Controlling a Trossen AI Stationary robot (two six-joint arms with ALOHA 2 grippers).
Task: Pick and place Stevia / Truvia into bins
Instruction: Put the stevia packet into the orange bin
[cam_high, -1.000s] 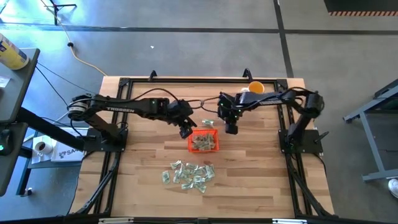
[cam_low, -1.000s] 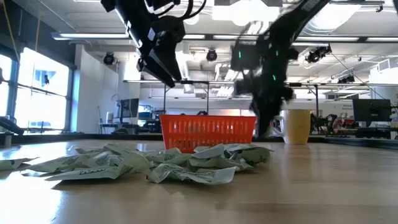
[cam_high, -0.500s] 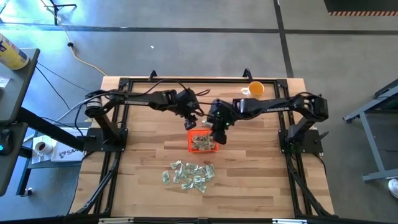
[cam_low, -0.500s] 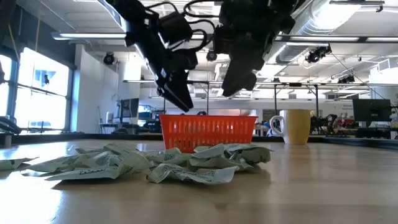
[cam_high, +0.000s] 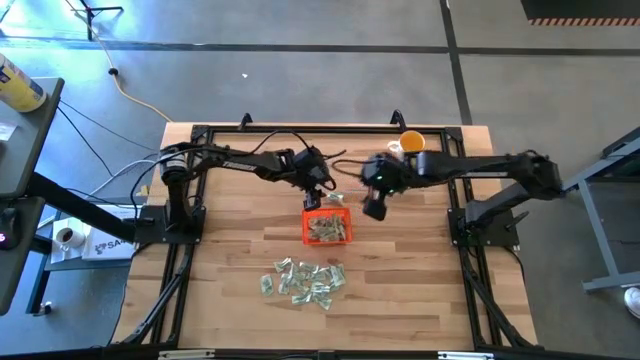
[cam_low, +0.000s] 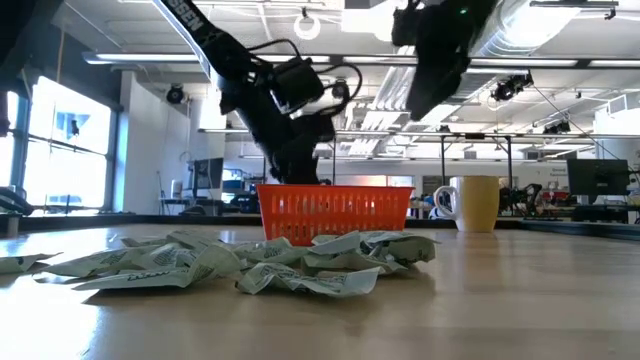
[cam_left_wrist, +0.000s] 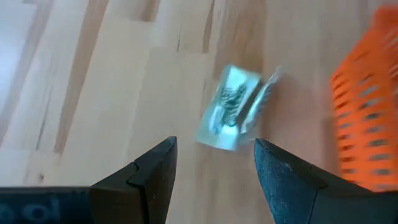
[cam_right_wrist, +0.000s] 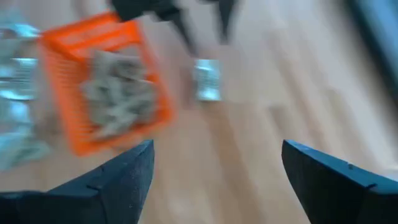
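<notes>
**A:** Where's my left tool sitting?

**B:** Low over the counter, just behind the back edge of the orange tray. Its fingers are spread apart and grasp nothing. One loose packet lies flat on the wood right ahead of them, beside the tray's slatted wall, clear of both fingertips.

**A:** And my right tool?

**B:** I see it raised off the counter, just to the right of the tray. It's released too, fingers wide, nothing between them. From its wrist I can see the tray with a heap of packets inside, and that same loose packet on the wood past the tray.

**A:** The rest of the packets?

**B:** A scattered pile on the counter in front of the tray, well apart from both tools.
</notes>
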